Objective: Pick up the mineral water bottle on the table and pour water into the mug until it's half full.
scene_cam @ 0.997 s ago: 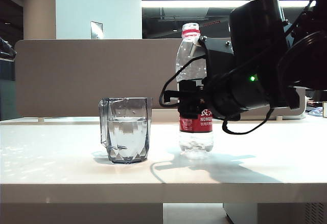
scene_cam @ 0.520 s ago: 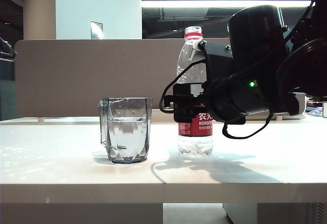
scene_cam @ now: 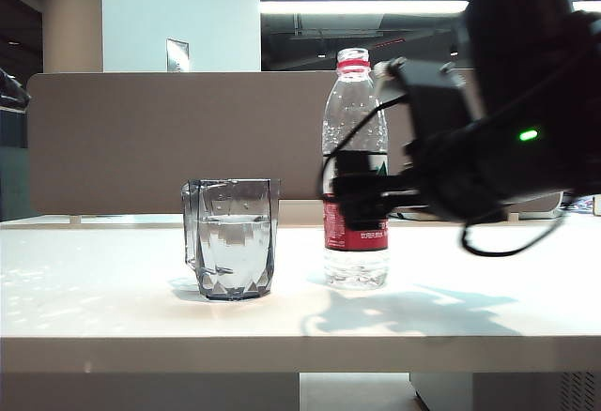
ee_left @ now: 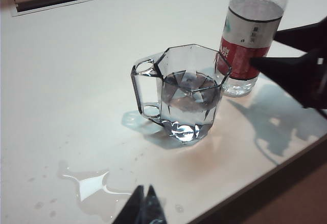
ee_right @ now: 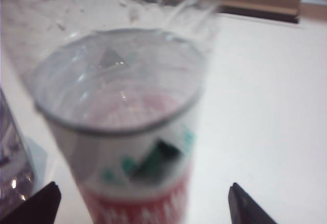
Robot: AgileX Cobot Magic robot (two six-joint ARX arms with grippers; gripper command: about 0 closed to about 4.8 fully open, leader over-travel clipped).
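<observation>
The mineral water bottle stands upright on the table, just beside the mug, and the mug holds water to about half of its height. So I judge that the pouring is finished and the step in hand is to let go of the bottle and take the arm away cleanly.

The right gripper is at the label of the bottle, with its jaws spread wide, one fingertip on each side. In the right wrist view there is a clear gap between each tip and the bottle, so it holds nothing. The left gripper hangs over the near part of the table, apart from the mug, its two fingertips pressed together and empty.

To do this step well, the right arm should draw straight back from the bottle, away from the mug, keeping the jaws wide so neither finger brushes the label. The bottle is tall and partly emptied (so probably light and easy to tip), and a sideways touch could push it against the mug. There is also a small puddle on the table near the left gripper.
</observation>
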